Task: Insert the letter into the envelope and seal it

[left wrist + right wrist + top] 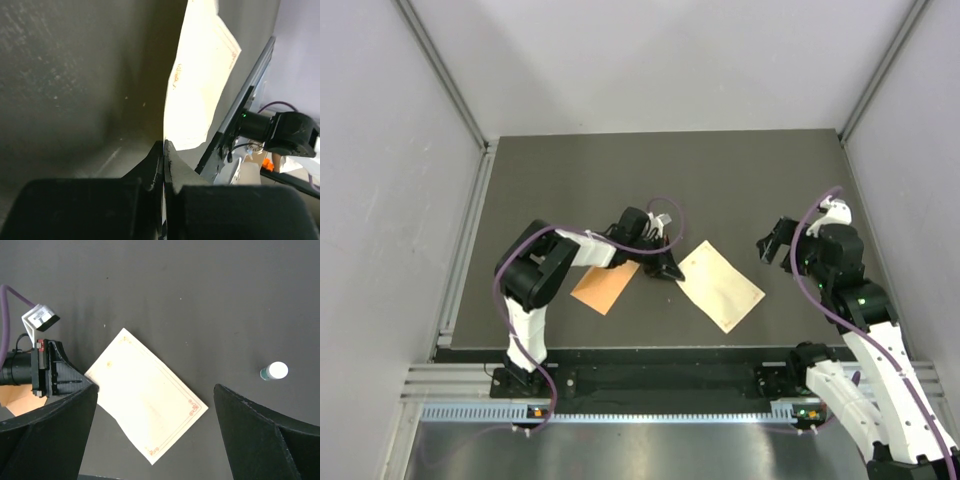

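The letter (721, 285), a pale cream sheet with a thin red border, lies slanted on the dark mat. My left gripper (666, 263) is shut on its left corner. In the left wrist view the jaws (164, 144) meet on the sheet's edge and the letter (197, 85) stretches away from them. The orange envelope (605, 287) lies flat just left of the letter, partly under the left wrist. My right gripper (775, 243) hovers open and empty right of the letter. In the right wrist view its gap (155, 390) is above the letter (145, 405).
A small tube with a white cap (274, 371) stands on the mat right of the letter. A sliver of the envelope (15, 406) shows at the left edge of the right wrist view. Grey walls enclose the mat (620, 180) on three sides.
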Controlling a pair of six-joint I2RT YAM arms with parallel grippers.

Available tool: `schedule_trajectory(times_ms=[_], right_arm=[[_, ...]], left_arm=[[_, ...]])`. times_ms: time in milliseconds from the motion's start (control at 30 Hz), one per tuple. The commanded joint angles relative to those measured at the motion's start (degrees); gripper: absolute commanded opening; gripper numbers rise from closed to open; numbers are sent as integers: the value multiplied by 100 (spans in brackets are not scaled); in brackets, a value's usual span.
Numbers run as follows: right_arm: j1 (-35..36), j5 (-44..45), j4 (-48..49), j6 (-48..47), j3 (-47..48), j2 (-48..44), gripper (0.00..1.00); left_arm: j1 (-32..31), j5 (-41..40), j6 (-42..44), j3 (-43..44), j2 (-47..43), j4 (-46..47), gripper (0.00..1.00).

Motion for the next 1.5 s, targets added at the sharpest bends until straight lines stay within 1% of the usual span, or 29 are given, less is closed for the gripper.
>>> schedule_trajectory(times_ms=[0, 67, 100, 167, 200, 300, 367, 500, 567, 667, 700, 733, 800, 867, 900, 1067, 1133, 1200, 1267, 1300, 1333, 1467], right_arm=[[56, -225, 144, -177, 75, -63, 99], [56, -287, 240, -177, 102, -63, 99], [65, -296, 302, -203, 93, -28, 99], [56, -305, 381, -186, 49, 77, 99], [56, -296, 356, -142, 58, 147, 99], [56, -296, 338, 7, 75, 508, 99], [47, -453, 469, 95, -30, 692, 99], [47, -753, 864, 288, -153, 938, 99], [47, -849, 996, 455, -206, 1149, 99], [39, -1323, 1470, 710, -408, 1369, 99], [39, -1638, 1611, 763, -513, 1526, 99], [39, -1780, 1891, 859, -548, 1606, 99], [39, -2139, 2138, 974, -645, 1825, 99], [47, -2369, 2463, 1193, -689, 1993, 99], [47, -2631, 2569, 1281, -716, 2063, 99], [56, -3090, 3193, 1712, -768, 2731, 99], [65, -3406, 3894, 2062, -891, 2985, 98], [135, -3573, 4395, 2265, -918, 3136, 97], [249, -3592, 4660, 2538, -892, 3320, 97], [258, -3557, 5028, 2652, -900, 3356, 97], [258, -3548, 5275, 2940, -918, 3373, 97], [258, -3364, 5866, 3338, -795, 3295, 98]], left_arm=[[79, -48, -554, -238, -706, 953, 0], [201, -251, -801, -414, -935, 1225, 0], [263, -294, -1098, -476, -1163, 1330, 0], [447, -330, -1424, -712, -1427, 1918, 0], [500, -426, -1713, -800, -1699, 2086, 0], [729, -646, -2040, -1021, -2200, 2342, 0], [895, -716, -2146, -1117, -2430, 2482, 0], [1037, -909, -2348, -1109, -3062, 2675, 0], [1063, -980, -2401, -1056, -3326, 2772, 0], [1072, -1042, -2428, -828, -3572, 2799, 0], [1063, -1059, -2532, -784, -3608, 2852, 0], [1063, -1051, -2594, -714, -3652, 3043, 0], [1063, -1007, -2761, -687, -3731, 3395, 0], [1063, -937, -2788, -503, -3784, 3432, 0], [1063, -876, -2832, -442, -3793, 3467, 0], [1054, -647, -3350, -379, -3749, 4309, 0], [1028, -611, -3622, -406, -3732, 4626, 0], [1011, -585, -3746, -388, -3731, 4837, 0], [967, -576, -3737, -371, -3758, 4795, 0], [940, -559, -3729, -379, -3775, 4786, 0], [897, -567, -3737, -397, -3784, 4777, 0], [870, -576, -3641, -476, -3898, 4619, 0]])
